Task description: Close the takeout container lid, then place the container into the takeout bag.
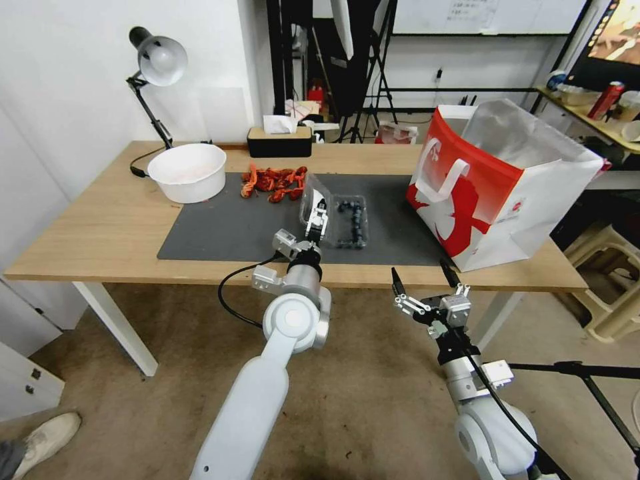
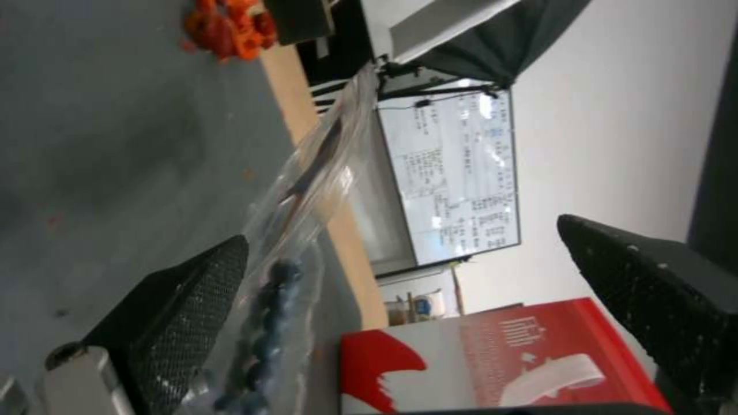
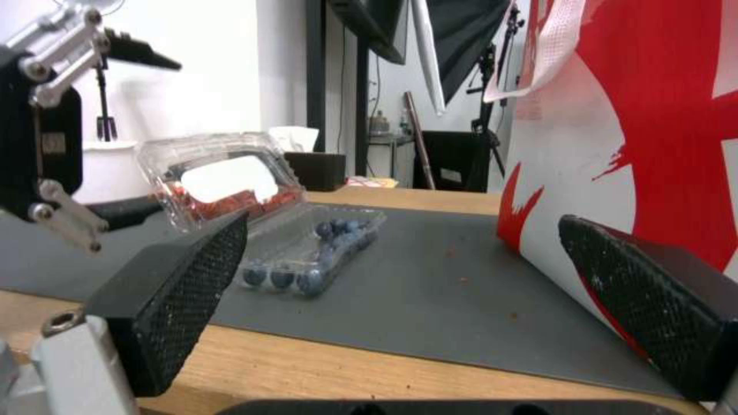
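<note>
The takeout container [image 1: 351, 225] lies open on the dark mat, blue berries showing in its tray [image 3: 323, 248]. Its lid [image 1: 314, 198] stands tilted up on the tray's left side, white sticker [image 3: 228, 179] facing the tray. My left gripper [image 1: 319, 217] is open right at the lid; in the left wrist view the lid's edge [image 2: 323, 167] runs close beside one finger [image 2: 192, 300], between the spread fingers. The takeout bag [image 1: 501, 190] stands open-topped at the table's right end. My right gripper [image 1: 419, 268] hangs open just above the table's front edge, left of the bag [image 3: 646, 138].
A white bowl [image 1: 188, 172] and a pile of red crayfish [image 1: 277, 181] sit at the mat's [image 1: 220, 233] back left. A black tissue box [image 1: 279, 141] and a desk lamp [image 1: 157, 63] stand along the far edge. Bare wood [image 1: 100, 227] lies left of the mat.
</note>
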